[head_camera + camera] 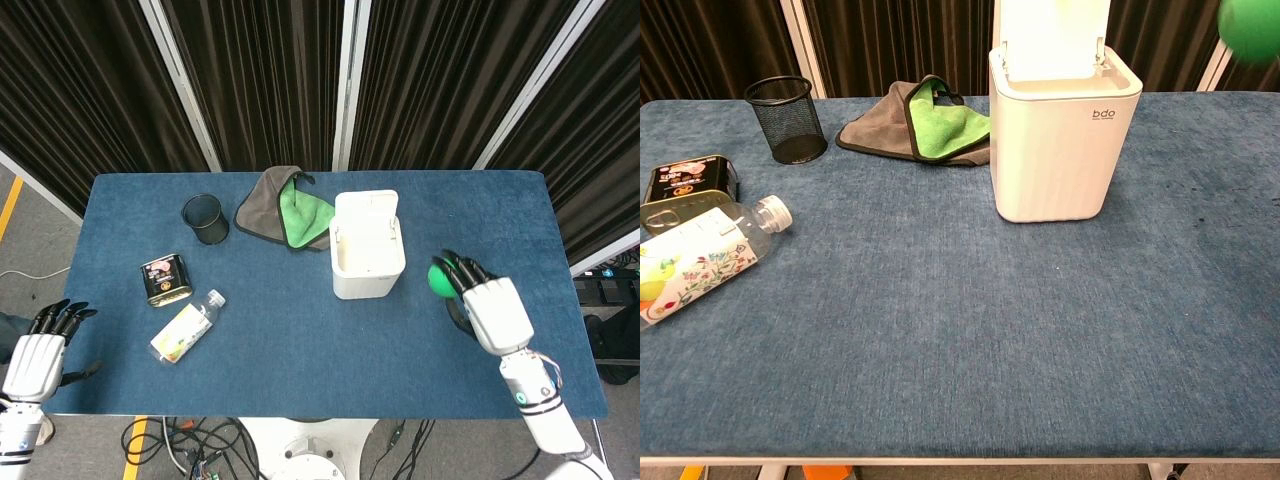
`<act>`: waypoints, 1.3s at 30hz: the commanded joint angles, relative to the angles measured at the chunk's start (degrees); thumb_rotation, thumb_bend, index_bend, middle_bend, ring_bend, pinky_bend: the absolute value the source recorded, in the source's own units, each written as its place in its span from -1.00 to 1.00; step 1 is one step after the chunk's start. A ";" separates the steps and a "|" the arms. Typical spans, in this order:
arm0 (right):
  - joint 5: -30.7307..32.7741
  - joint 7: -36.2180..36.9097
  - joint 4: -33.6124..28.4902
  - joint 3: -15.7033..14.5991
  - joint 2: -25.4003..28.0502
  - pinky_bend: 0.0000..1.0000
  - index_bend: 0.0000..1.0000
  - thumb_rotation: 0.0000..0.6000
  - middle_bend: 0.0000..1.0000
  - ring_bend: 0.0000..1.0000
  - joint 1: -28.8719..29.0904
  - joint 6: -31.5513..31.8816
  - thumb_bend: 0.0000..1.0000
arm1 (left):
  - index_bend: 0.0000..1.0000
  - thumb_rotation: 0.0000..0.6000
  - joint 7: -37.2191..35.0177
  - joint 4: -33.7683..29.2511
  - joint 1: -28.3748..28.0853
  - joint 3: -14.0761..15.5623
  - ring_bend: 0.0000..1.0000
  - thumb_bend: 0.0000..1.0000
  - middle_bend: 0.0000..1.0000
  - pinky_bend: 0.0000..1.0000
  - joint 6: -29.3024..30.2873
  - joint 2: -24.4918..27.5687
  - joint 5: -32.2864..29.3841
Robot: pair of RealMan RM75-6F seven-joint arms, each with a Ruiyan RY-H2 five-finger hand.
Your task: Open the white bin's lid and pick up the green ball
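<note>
Green ball (438, 278) above blue table (260, 330)

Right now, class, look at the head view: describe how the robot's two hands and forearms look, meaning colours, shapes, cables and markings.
Both hands have boxy white backs and slim black fingers. The right hand joins a white, cylindrical forearm through a wrist ringed with black bands, with a thin cable looping beside it. The left hand shows the same white shell and black fingers at the frame's corner.
</note>
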 commanded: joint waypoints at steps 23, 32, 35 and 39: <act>20.32 -10.59 0.36 7.69 -7.09 -1.00 -1.00 1.00 -0.94 -1.00 15.25 -12.86 -0.87 | -0.52 1.00 -2.40 2.39 0.69 0.05 -0.90 -0.88 -0.63 -0.74 0.66 -0.60 -0.33; 9.54 -2.37 -2.48 1.82 -1.28 -1.00 -1.00 1.00 -0.92 -1.00 6.79 -3.26 -0.85 | -0.52 1.00 -2.02 1.91 0.85 0.09 -0.90 -0.88 -0.63 -0.74 1.29 -0.66 0.14; 4.51 -1.59 -0.24 -4.19 -0.26 -1.00 -1.00 1.00 -0.91 -1.00 0.96 1.96 -0.81 | -0.52 1.00 -2.10 2.04 1.22 0.36 -0.90 -0.88 -0.63 -0.74 1.44 -0.76 0.08; 3.71 -0.73 3.10 -11.21 0.20 -1.00 -1.00 1.00 -0.99 -1.00 -6.79 6.35 -0.79 | -0.52 1.00 -1.96 2.26 1.57 0.59 -0.90 -0.88 -0.64 -0.74 1.78 -0.88 0.23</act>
